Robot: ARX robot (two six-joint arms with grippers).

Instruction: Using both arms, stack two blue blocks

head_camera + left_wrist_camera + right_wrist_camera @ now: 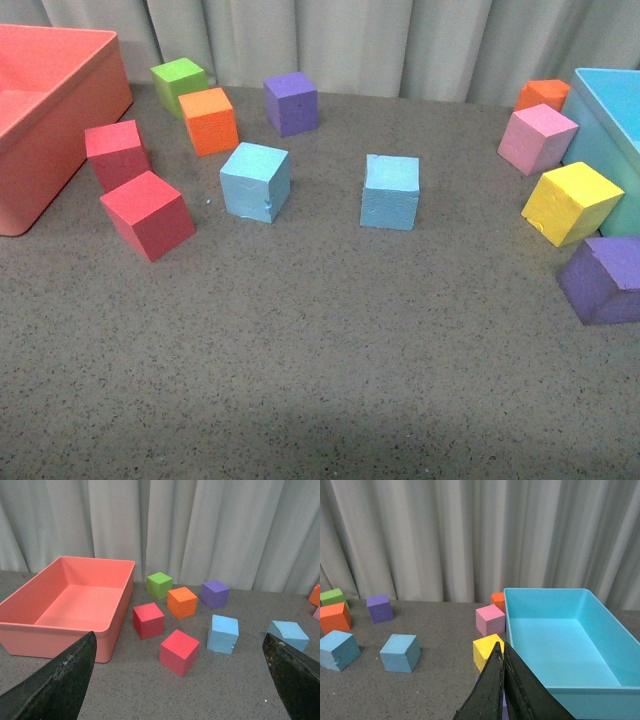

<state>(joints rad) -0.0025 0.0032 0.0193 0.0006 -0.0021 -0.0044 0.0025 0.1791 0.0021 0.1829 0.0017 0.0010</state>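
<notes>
- Grey table (pixel 320 360), curtain behind.
- Coral bin (pixel 60 140) at far left, light-blue bin (pixel 605 140) at far right.
- Left gripper (pixel 178 637): fingers spread wide, nothing between them, up off the table.
- Right gripper (pixel 502 652): fingers pressed together, nothing pinched.
- No arm in front view.
- Two blue blocks, left one (pixel 256 181) and right one (pixel 390 192), mid-table, side by side, apart, unstacked.
- Two red cubes (pixel 147 214) just left of the left one; yellow cube (pixel 572 202) by the light-blue bin.

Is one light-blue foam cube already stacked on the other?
No, the left light-blue foam cube and the right light-blue foam cube stand apart.
</notes>
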